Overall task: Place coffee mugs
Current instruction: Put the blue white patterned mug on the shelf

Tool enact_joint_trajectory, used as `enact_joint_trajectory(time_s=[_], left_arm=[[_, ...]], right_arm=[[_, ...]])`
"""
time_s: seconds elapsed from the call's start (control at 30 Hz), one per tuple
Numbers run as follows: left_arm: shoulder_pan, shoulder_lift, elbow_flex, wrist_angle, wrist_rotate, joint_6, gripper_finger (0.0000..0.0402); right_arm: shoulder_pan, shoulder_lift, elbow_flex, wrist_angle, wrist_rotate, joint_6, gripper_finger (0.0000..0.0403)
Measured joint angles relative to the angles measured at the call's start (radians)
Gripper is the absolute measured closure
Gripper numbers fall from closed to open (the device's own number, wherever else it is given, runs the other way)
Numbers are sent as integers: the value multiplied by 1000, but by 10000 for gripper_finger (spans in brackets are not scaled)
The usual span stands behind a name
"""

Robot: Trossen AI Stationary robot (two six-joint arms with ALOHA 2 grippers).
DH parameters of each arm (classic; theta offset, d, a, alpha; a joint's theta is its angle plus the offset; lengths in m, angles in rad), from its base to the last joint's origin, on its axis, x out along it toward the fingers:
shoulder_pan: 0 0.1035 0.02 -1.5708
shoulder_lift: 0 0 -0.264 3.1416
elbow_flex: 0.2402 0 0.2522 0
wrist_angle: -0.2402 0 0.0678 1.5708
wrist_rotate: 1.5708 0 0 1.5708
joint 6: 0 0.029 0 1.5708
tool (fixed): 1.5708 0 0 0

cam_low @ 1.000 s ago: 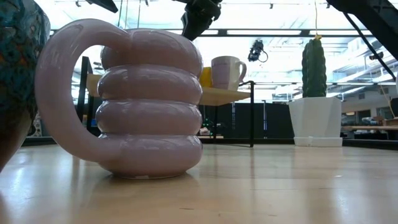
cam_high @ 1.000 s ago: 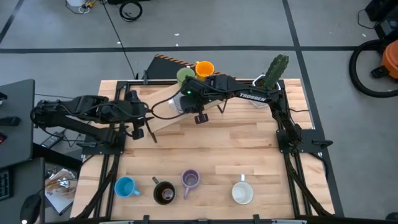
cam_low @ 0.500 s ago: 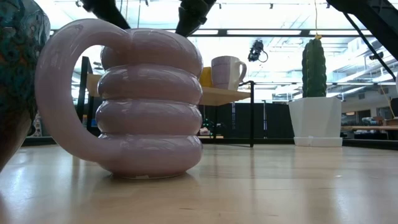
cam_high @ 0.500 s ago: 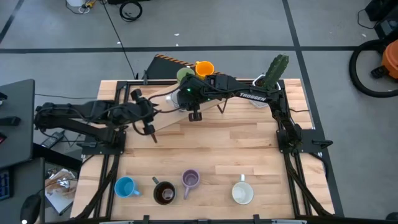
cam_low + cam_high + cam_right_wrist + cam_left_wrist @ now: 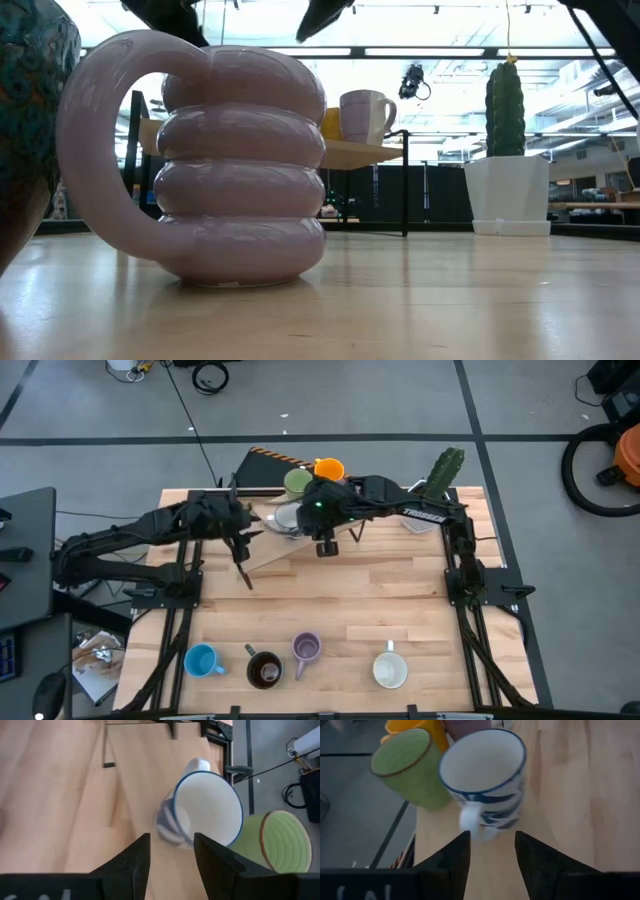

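Reaching in from the left side of the table (image 5: 400, 600), the left gripper (image 5: 243, 536) hangs over the raised wooden shelf (image 5: 262, 545) at the far edge, its two dark fingers (image 5: 451, 860) spread apart with nothing between them; in the left wrist view they frame the handle of a white mug with blue bands (image 5: 487, 782), which stands just ahead of them and is not touched. Close to that mug on the shelf sit a green mug (image 5: 297, 482) and an orange mug (image 5: 328, 468), the green one pressed against the banded mug's side and the orange one just behind it; a lilac mug's edge shows beside the orange one in the left wrist view. The right gripper (image 5: 322, 538) comes over the same shelf from the other side, and its fingers (image 5: 130, 865) are likewise parted and empty, with the banded mug seen past them near the green mug. Farther right, at the table's back corner, a cactus (image 5: 441, 475) stands in its white pot (image 5: 508, 195). Along the near edge, well apart from both grippers, four mugs stand in a row: a blue mug (image 5: 201, 660), a dark brown mug (image 5: 264, 669), a ribbed lilac mug (image 5: 305, 650) that fills the low view, and a white mug (image 5: 390, 670).
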Motion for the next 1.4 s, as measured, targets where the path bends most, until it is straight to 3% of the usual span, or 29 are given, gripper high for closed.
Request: enact_joint_trajectory(time_s=[0.27,0.6,0.77,0.93,1.23,1.4], left_arm=[[191,22,0,66,263,101,230],[339,131,0,100,552,154,191],[367,193,0,123,636,158,190],[366,233,0,123,641,176,195],[376,234,0,133,643,233,240],[397,241,0,139,727,251,264]], right_arm=[[83,-107,0,-195,15,109,243],[192,-205,0,-263,29,262,243],[256,-208,-1,-289,95,302,243],[299,-208,-1,-321,163,357,243],[334,-207,-8,-364,198,443,243],[338,-216,-52,-365,202,470,243]])
